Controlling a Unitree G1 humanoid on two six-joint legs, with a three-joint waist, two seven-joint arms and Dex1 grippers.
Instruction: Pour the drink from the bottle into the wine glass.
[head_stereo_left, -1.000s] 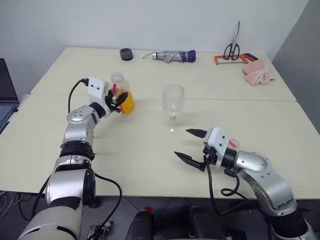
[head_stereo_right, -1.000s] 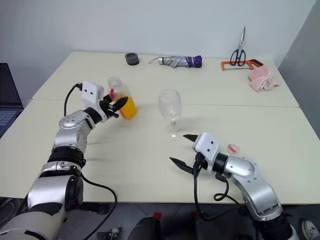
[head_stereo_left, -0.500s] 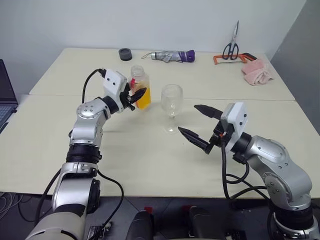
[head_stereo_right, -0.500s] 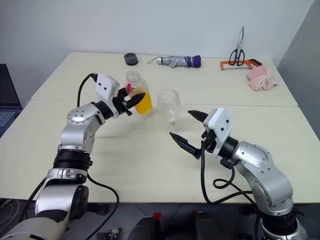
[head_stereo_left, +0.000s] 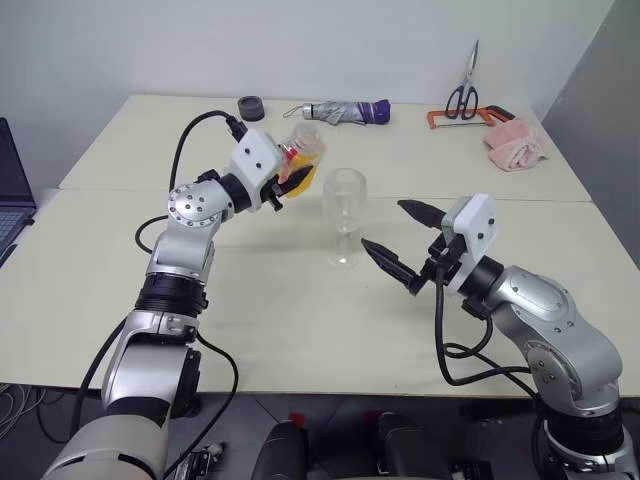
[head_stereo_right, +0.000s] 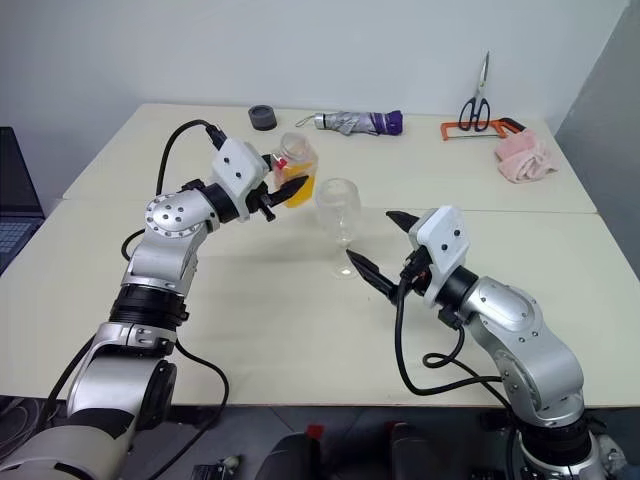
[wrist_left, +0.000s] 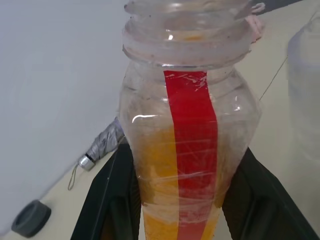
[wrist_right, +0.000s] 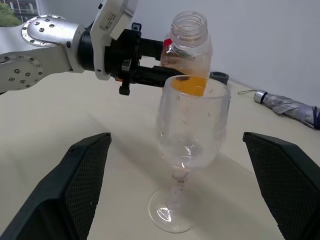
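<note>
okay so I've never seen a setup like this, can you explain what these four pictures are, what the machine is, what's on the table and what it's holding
This is a humanoid robot with two arms. Two pictures come from cameras in its head, looking down over the table. The other two come from cameras on each wrist, looking along the fingers.

The left end effector is shut on an uncapped bottle of orange drink, tilted toward an empty wine glass standing on the table. The right end effector hangs open beside the glass, holding nothing.

At the far edge lie a folded umbrella, scissors, a small saw, a pink cloth and a dark cap.
</note>
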